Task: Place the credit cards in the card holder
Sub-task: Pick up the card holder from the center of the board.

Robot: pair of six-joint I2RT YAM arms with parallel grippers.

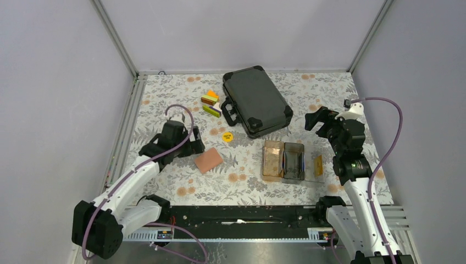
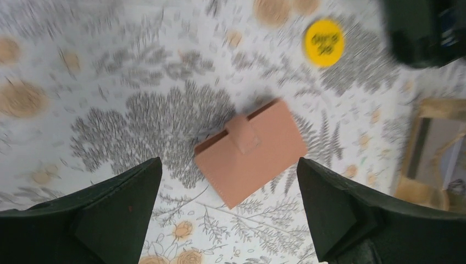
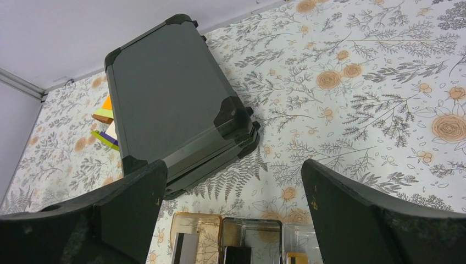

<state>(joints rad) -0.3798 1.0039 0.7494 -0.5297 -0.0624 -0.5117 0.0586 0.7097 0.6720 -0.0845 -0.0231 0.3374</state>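
I see card holder (image 2: 250, 151) shut, left of worktop (image 1: 247, 184) middle; credit cards (image 1: 318, 165) in tray (image 1: 273, 144) toward right edge, none loaded. Left gripper (image 2: 228, 165), right gripper (image 3: 233, 165) both spread, empty.

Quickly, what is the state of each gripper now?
Left gripper: open, holding nothing.
Right gripper: open, holding nothing.

I saw the flat salmon-pink card holder (image 2: 250, 151) on a white table cover (image 1: 165, 99) printed with grey ferns and orange roses; the round yellow disc (image 1: 227, 136) bore dark lettering; the hard case (image 1: 256, 100) was black.
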